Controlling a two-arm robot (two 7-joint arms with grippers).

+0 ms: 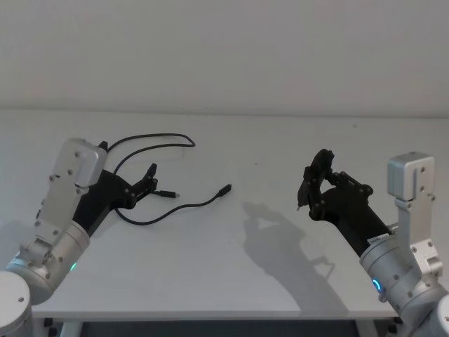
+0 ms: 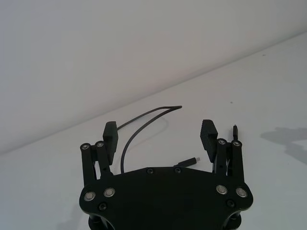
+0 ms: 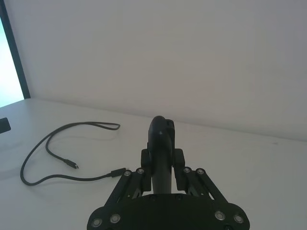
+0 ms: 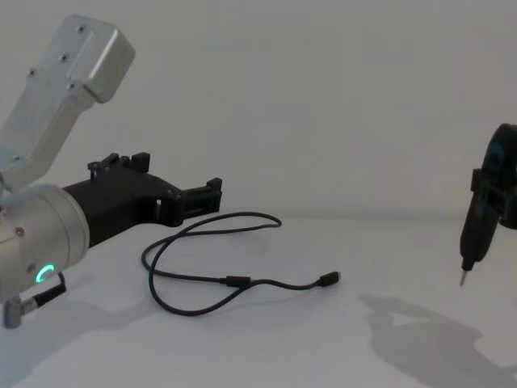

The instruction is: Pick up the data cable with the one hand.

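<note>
The data cable (image 1: 189,204) lies on the white table (image 1: 245,281) as a long thin black cord. It curls from a loop at the back to two small plugs near the middle. My left gripper (image 1: 151,179) hangs low over the cable's left part, open, with nothing between its fingers. In the left wrist view the cable (image 2: 144,119) runs between and beyond the open pads (image 2: 208,132). The chest view shows the cable (image 4: 242,282) below and ahead of that gripper (image 4: 182,176). My right gripper (image 1: 319,175) stays raised at the right, shut on a dark pen-shaped tool (image 4: 477,218).
The tool's metal tip points down, well above the table, right of the cable's plugs. A plain white wall stands behind the table. In the right wrist view the cable (image 3: 48,143) lies to the left of the held tool (image 3: 160,139).
</note>
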